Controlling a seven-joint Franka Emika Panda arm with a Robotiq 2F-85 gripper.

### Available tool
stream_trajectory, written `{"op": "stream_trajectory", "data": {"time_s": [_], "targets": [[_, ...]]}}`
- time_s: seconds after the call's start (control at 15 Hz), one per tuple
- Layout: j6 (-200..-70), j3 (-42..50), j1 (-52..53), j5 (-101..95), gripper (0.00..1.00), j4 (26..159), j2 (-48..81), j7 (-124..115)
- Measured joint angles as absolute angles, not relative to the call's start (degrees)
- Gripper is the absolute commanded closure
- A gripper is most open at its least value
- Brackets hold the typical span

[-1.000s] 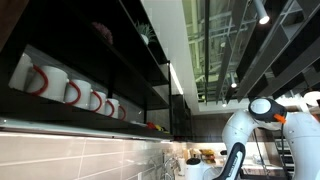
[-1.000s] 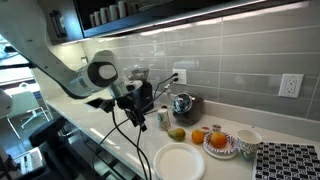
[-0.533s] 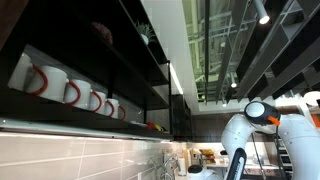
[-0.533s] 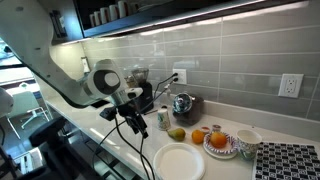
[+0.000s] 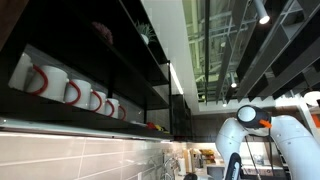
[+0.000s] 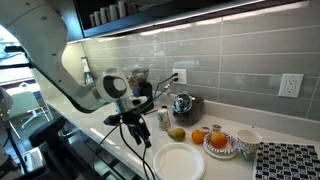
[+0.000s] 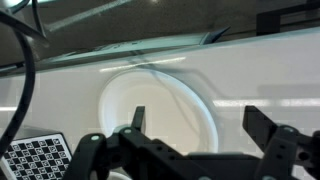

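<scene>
One risk: your end effector (image 7: pixel 196 125), wide open and empty, hangs over the round white plate (image 7: pixel 165 98); drop fast and you'll skid it across the white counter (image 7: pixel 270 68).

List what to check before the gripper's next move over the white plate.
1. Gripper open, nothing between its fingers: ok.
2. White plate below the gripper in the wrist view: ok.
3. Plate surface bare: ok.
4. Gap between fingertips and plate: cannot tell.
5. Black cable clear of the plate: cannot tell.
</scene>
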State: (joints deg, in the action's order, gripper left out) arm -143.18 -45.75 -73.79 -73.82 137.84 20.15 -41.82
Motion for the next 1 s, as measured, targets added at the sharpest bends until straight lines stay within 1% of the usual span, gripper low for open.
{"op": "stream_trajectory", "data": {"time_s": [0.2, 0.4, 0.6, 0.8, 1.0], "targets": [[-144.3, -33.0, -60.4, -74.8, 0.0, 134.4, 21.7, -41.8], [-148.6, -19.7, -46.6, -74.6, 0.0, 131.1, 23.8, -41.8], [-153.0, -9.1, -35.5, -74.1, 0.0, 128.7, 25.7, -41.8], [-156.0, -1.0, -27.2, -72.5, 0.0, 127.1, 27.6, -41.8], [-156.2, -0.3, -26.1, -72.5, 0.0, 125.7, 29.3, -41.8]]}}
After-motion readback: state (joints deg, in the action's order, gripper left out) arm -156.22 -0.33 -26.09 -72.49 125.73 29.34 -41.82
